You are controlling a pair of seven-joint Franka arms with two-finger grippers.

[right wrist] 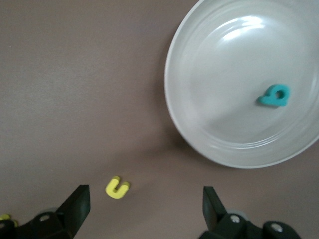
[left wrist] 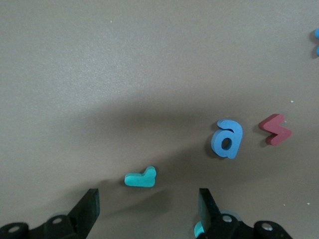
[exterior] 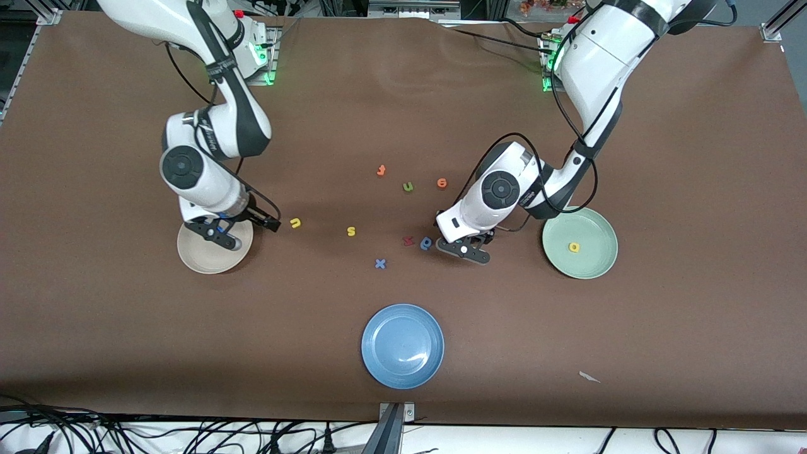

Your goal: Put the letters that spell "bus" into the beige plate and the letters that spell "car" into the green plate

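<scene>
left gripper (left wrist: 147, 209) fingers wide over the teal "r" (left wrist: 140, 178); light squishy foam, pinch its stem; right gripper (right wrist: 144, 211) fingers wide above the beige plate (right wrist: 199, 142)

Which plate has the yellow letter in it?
The pale green round plate, by the left arm's end, holds a yellow foam letter. The blue plate shows none; the beige plate holds a teal one.

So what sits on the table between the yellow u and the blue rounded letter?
In the front view, the yellow s and the dark red letter lie between the yellow u and the blue rounded letter; the rest is bare brown table.
</scene>
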